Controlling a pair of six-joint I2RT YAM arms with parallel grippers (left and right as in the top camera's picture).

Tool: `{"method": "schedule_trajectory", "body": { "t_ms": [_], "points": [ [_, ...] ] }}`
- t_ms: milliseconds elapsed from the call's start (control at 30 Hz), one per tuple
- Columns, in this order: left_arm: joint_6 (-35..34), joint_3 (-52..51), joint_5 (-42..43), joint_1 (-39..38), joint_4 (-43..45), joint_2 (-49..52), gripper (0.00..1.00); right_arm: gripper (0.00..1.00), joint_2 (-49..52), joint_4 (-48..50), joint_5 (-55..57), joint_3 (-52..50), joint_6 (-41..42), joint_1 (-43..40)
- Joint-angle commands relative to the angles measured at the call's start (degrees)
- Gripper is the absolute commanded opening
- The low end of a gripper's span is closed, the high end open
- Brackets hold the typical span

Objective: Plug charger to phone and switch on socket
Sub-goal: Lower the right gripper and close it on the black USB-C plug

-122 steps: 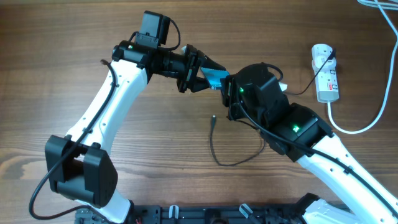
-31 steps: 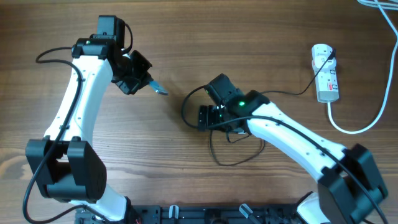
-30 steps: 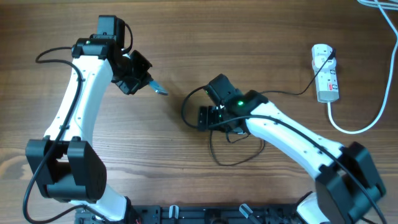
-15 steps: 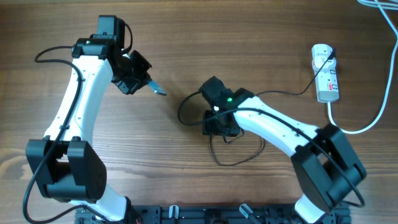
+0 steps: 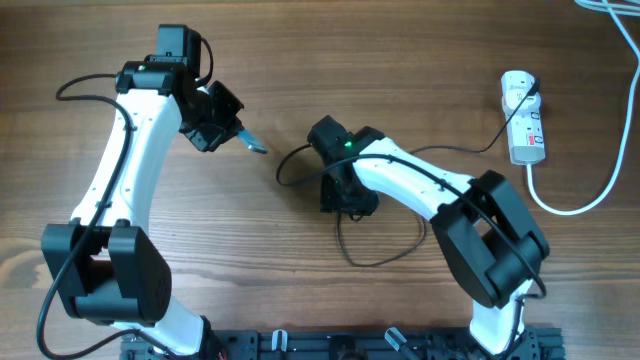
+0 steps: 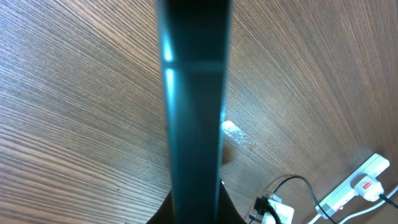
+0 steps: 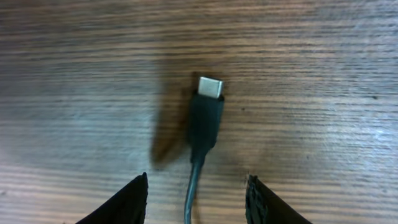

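Right wrist shows the charger (image 7: 204, 121) tip, unseen overhead.

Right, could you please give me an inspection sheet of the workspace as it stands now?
Surface: brown wooden table, bare grain.
Job's things: flat turquoise-screened phone in left grip; thin black charger cable, plug lying flat on table; elongated white power strip far right.
Clutter: nothing seen.
Tools: left tool shut on phone; right tool open, straddling cable.
Cables: thick white cord loops from strip.
Surroundings: black rail along bottom edge.
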Motion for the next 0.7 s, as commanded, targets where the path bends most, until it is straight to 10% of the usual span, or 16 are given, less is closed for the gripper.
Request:
{"method": "schedule_trajectory", "body": {
  "t_ms": [0, 667],
  "points": [
    [1.2, 0.74, -0.37, 0.09, 0.0, -1.11, 0.04, 0.5, 0.39, 0.48, 2.19, 0.79, 1.53, 0.2],
    [1.18, 0.74, -0.37, 0.09, 0.0, -1.11, 0.04, 0.35, 0.42, 3.08, 7.06, 0.48, 3.89, 1.51]
  ]
}}
